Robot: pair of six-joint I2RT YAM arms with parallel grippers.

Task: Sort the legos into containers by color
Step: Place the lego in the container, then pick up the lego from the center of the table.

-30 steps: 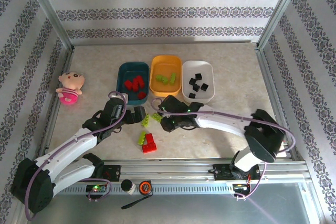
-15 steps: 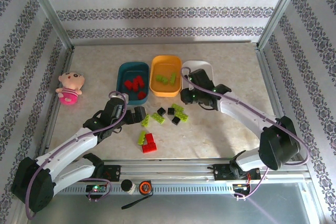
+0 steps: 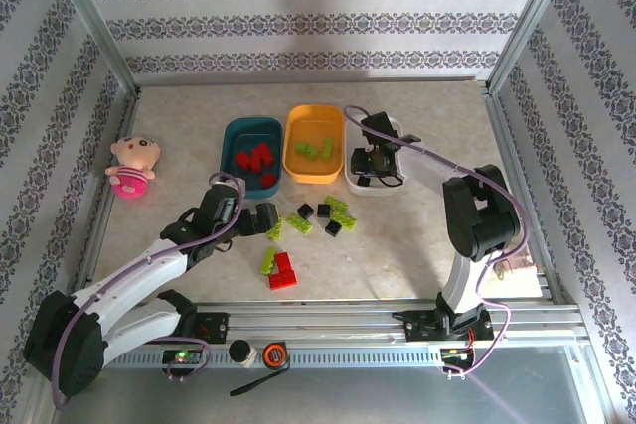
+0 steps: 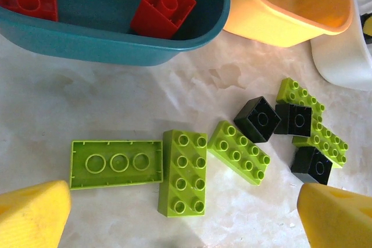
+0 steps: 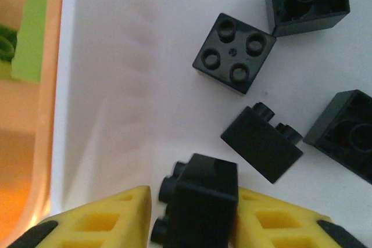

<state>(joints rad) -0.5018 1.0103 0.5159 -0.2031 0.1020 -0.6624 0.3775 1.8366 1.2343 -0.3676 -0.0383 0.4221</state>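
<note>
Doll (image 3: 132,166), pink, far left of desk (image 3: 427,235); no part of the sort. Left claw (image 4: 183,216): spread wide, holding nothing, low over the loose pile. Studded lime brick (image 4: 183,172) lies between its fingertips, long axis crosswise to their closing line; the left arm is the nearer one for it. Teal tray (image 3: 227,141): red pieces (image 3: 256,161). Loose on desk: lime bricks, 3 black bricks (image 3: 323,212), red cluster (image 3: 283,273). Orange-yellow tray (image 3: 294,126): lime pieces (image 3: 313,149). White tray (image 5: 128,85): 5 black pieces (image 5: 235,53) lying free. Right claw (image 5: 197,213): closed on 1 black lego (image 5: 203,196), directly above the white tray's floor. Release should need only opening.
</note>
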